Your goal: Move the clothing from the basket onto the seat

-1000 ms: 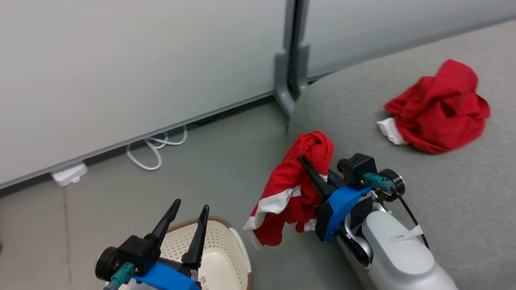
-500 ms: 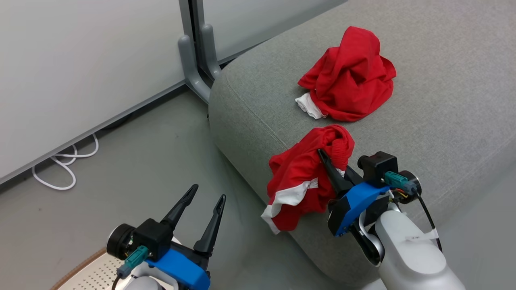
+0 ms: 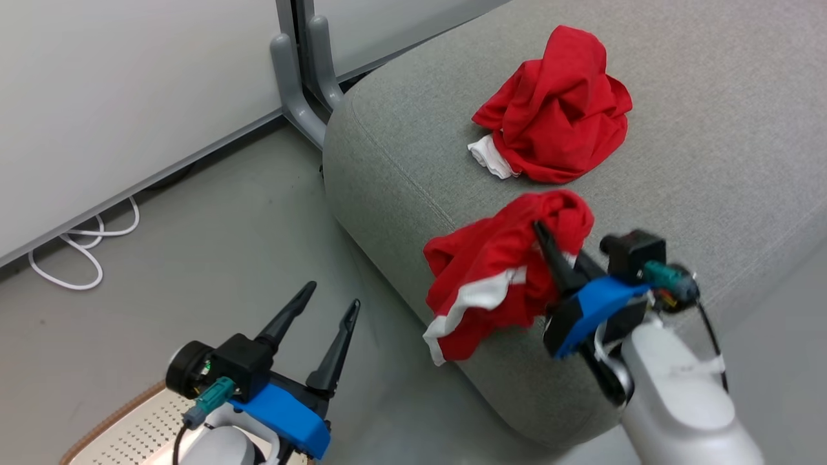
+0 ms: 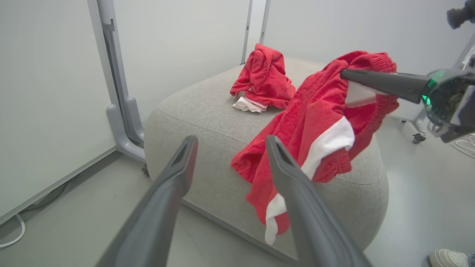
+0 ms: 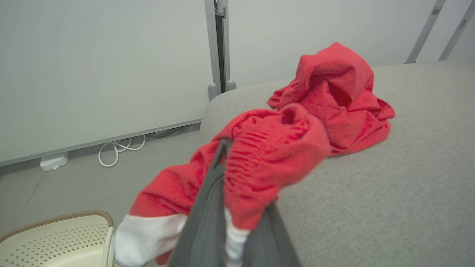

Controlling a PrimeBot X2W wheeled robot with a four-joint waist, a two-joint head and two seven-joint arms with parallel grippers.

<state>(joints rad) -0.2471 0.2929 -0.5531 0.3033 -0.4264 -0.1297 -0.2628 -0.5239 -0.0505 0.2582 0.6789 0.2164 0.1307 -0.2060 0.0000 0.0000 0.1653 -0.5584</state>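
Grey seat [image 3: 711, 129] bears crumpled red garment [image 3: 555, 116]; R gripper [image 3: 537, 227] clamps 2nd garment [image 3: 491, 271], white trim dangling over edge; L gripper [image 3: 333, 293] fingers spread, empty; basket [image 3: 103, 426] mostly cut off

Left claw [image 3: 333, 293] black, tapered fingers [image 3: 281, 321]; blue mount [image 3: 284, 420]; teal connector [image 3: 210, 395]; pale grey forearm [image 3: 223, 450].

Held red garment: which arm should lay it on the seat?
Right. The right gripper is shut on the held garment at the near edge of the seat, close to the other garment lying on it. The left gripper is open and empty, near the basket.
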